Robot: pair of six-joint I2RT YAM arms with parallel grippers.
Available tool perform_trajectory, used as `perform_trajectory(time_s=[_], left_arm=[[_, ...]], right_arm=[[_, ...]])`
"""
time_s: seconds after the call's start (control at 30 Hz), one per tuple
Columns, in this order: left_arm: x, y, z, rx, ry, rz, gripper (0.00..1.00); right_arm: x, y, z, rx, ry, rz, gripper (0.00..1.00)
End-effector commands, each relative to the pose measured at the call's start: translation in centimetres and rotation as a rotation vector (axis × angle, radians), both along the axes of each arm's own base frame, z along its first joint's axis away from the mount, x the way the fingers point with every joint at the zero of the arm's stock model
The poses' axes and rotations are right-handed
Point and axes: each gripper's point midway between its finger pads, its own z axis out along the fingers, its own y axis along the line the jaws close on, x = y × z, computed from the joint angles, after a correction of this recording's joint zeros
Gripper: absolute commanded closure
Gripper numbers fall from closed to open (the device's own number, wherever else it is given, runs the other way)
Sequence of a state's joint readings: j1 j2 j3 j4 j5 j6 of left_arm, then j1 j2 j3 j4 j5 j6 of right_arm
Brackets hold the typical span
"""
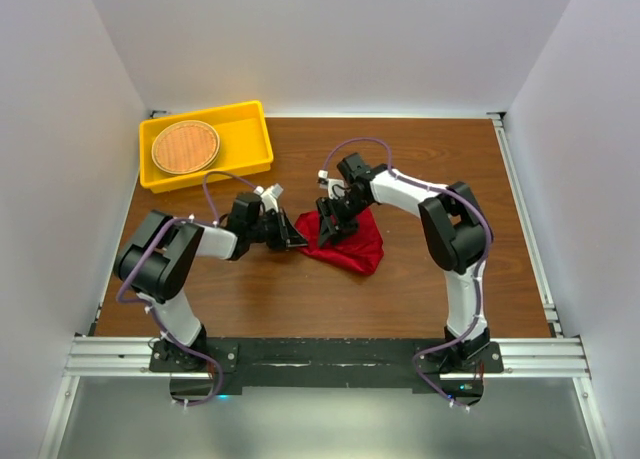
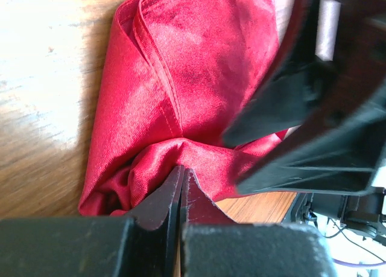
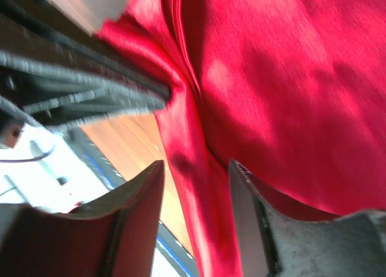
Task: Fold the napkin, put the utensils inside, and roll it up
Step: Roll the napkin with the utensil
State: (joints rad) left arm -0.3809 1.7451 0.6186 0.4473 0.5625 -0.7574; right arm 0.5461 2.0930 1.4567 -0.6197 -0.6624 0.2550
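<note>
Napkin lies bunched and partly folded near the middle of the table, between the two arms. Layered hems are seen in the left wrist view, with a crumpled lobe at the near end.

Left gripper: jaws clamped flat on a pinch of red cloth at the napkin's left end.

Right gripper: jaws parted, set over the cloth. A ridge of napkin runs between them, but nothing is gripped. The two grippers are close together above the same end of the cloth.

Fork: not seen in any view. Whether it lies under the cloth cannot be told.

Step in hand, as judged: the fold is being set, and the roll is not yet started. The task is early to middle.

Notes for doing it well:
- The left pinch is best kept firm as an anchor so that the layers are not dragged apart.
- The right jaws should be placed on a free edge, not on the bunched ridge, and the cloth drawn flat before any roll.
- The crumpled lobe should be smoothed first, or the roll will be lopsided.
- Fingers of the two arms should be kept from colliding.

Containers: one yellow bin at the far left corner, well apart from the napkin. A round woven mat lies in it. Nothing else is seen inside.
</note>
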Motion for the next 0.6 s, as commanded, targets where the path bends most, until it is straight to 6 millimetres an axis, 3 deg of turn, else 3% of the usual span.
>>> perform_trajectory(time_s=[0.0,0.23,0.57], left_arm=[[-1.0,2.5,-4.2,0.172,0.078,0.025,1.00],[-0.8,2.3,-3.8,0.178,0.074,0.005,1.00],[-0.3,2.1,-2.7,0.179,0.058,-0.012,1.00]], right_arm=[[0.0,-3.1,3.4,-0.130,-0.163,0.080,0.46],[-2.3,-5.8,2.8,-0.200,-0.179,0.075,0.48],[-4.0,-5.9,1.3,-0.172,-0.146,0.068,0.51]])
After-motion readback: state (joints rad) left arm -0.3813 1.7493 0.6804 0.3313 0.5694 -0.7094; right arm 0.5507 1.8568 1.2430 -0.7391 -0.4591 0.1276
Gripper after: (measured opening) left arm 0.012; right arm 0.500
